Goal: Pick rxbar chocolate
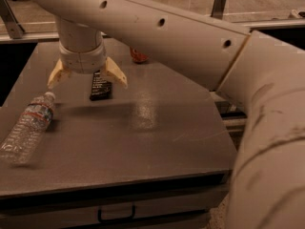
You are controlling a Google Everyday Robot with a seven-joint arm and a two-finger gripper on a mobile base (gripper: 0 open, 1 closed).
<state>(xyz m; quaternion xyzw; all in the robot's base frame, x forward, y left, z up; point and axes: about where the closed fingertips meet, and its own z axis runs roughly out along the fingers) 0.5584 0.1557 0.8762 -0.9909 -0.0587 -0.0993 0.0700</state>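
The rxbar chocolate (100,87), a flat black bar with lines of white text, lies on the grey table (143,142) toward the far left. My gripper (87,78) hangs over the bar's left side with its two tan fingers spread wide; the right fingertip (117,76) is just to the right of the bar's top and the left fingertip (57,74) is well left of it. The gripper is open and holds nothing. The bar's far end is visible just below the wrist.
A clear plastic water bottle (27,128) lies on its side at the table's left edge. A red soda can (138,56) stands at the back, mostly hidden by my arm, which fills the upper and right part of the view. A drawer handle (116,216) is below the table's front edge.
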